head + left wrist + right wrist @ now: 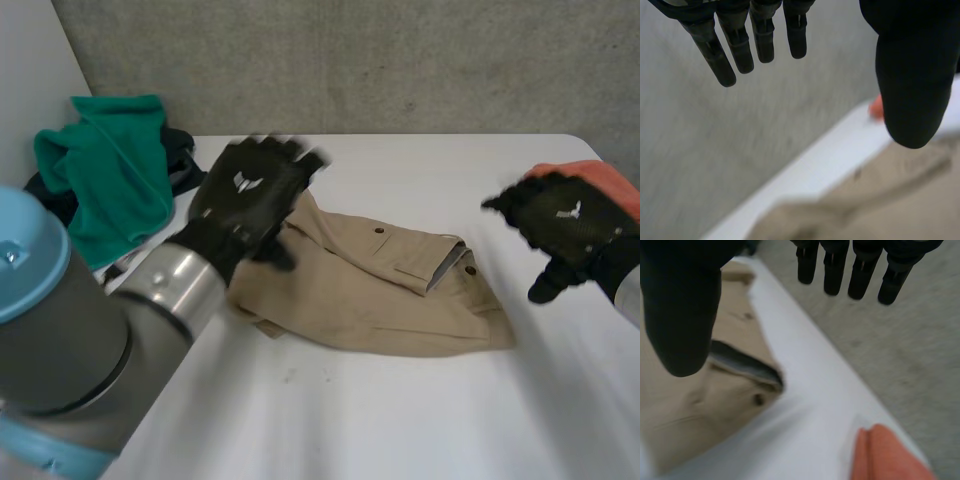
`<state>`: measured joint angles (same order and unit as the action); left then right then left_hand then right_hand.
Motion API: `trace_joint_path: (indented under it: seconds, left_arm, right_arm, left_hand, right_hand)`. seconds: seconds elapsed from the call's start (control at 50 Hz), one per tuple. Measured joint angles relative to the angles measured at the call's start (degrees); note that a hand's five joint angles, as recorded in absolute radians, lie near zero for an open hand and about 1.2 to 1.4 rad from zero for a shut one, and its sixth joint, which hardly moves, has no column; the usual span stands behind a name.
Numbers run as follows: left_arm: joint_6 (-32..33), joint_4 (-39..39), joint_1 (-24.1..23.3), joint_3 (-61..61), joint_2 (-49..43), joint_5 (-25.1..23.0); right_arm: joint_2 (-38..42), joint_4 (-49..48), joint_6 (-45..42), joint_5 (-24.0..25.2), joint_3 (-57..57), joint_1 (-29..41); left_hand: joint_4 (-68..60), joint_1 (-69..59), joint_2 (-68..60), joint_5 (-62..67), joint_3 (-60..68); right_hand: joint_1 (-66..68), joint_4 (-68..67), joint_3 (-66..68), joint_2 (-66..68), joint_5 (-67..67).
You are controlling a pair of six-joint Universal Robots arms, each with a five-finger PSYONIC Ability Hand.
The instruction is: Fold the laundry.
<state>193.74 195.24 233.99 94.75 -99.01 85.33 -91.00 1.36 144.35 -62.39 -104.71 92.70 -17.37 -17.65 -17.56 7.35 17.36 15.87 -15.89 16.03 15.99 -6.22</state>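
Observation:
A folded tan jacket lies in the middle of the white table (350,420). My left hand (250,195) hovers above its left end with straight fingers (740,45) and thumb spread, holding nothing. The tan jacket lies under its palm. My right hand (565,225) hangs open to the right of the jacket, apart from it, with its fingers (855,270) straight. The tan jacket (705,405) with a button and dark opening lies below its thumb.
A crumpled green cloth (110,170) lies over dark clothes at the table's back left. An orange cloth (600,180) sits at the right edge behind my right hand, the orange cloth (885,455) near the table edge. A grey wall stands behind the table.

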Motion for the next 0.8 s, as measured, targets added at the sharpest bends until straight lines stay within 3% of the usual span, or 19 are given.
trace_joint_path:
  seconds: [0.08,0.22,0.4,0.54,0.58,0.6,0.64,0.7,0.74,0.76,0.8]
  left_arm:
    - [4.65,-4.93,1.03,5.52,0.68,7.42]
    - [8.59,-4.3,2.02,10.1,-4.05,11.42]
    - [9.28,4.84,6.21,9.05,-10.24,7.83]
    - [10.12,5.75,7.49,7.46,-14.73,3.89]
    - [10.52,5.7,7.62,7.04,-15.7,3.42]
    - [10.91,5.68,7.76,6.68,-16.33,3.25]
    - [11.5,5.65,8.06,6.1,-17.02,3.11]
    - [12.37,5.58,8.54,5.11,-17.78,3.02]
    - [12.79,5.54,8.74,4.47,-18.0,3.04]
    - [12.97,5.51,8.8,4.08,-18.05,3.08]
    - [13.16,5.46,8.8,3.46,-17.95,3.17]
  right_arm:
    - [1.93,6.96,-1.75,0.34,-0.49,1.05]
    - [9.68,6.4,0.47,-3.19,-1.38,4.58]
    - [16.88,-4.62,7.43,-6.75,-2.63,5.8]
    - [19.39,-8.19,8.27,-6.84,-2.46,5.82]
    - [20.22,-8.9,8.1,-7.02,-2.28,6.01]
    - [20.91,-9.49,7.91,-7.26,-2.08,6.21]
    - [21.95,-10.29,7.64,-7.75,-1.77,6.53]
    - [23.38,-11.31,7.28,-8.77,-1.18,7.08]
    - [23.94,-11.73,7.16,-9.4,-0.81,7.34]
    - [24.17,-11.93,7.1,-9.74,-0.52,7.47]
    - [24.32,-12.0,7.06,-10.09,-0.16,7.59]
  left_hand:
    - [-2.55,-2.32,-2.35,2.72,2.46]
    - [-3.77,-3.3,-3.59,4.11,3.75]
    - [-7.22,-6.8,-7.05,7.4,7.18]
    - [-11.78,-11.29,-11.3,11.84,11.51]
    - [-18.76,-19.57,-19.48,18.81,18.59]
    - [-30.72,-33.07,-30.52,30.53,30.55]
    - [-39.29,-40.73,-39.59,38.98,39.04]
    - [-50.2,-46.69,-49.85,48.89,49.65]
    - [-50.94,-46.69,-50.64,48.98,50.17]
    - [-51.12,-46.69,-50.79,48.98,50.19]
    - [-51.12,-46.69,-50.79,48.97,50.19]
  right_hand:
    - [9.73,-9.45,9.48,8.97,-9.51]
    - [9.92,-9.93,9.82,8.98,-10.05]
    - [9.92,-9.93,9.82,8.98,-10.04]
    - [9.92,-9.93,9.82,8.98,-10.04]
    - [9.92,-9.93,9.82,8.98,-10.2]
    - [9.92,-9.93,9.82,8.98,-10.36]
    - [10.66,-10.93,10.63,9.77,-11.06]
    - [19.13,-18.98,18.86,18.78,-18.81]
    - [30.16,-30.21,30.16,30.44,-28.51]
    - [39.21,-40.75,40.62,41.18,-39.53]
    - [44.18,-49.1,49.1,49.26,-47.77]
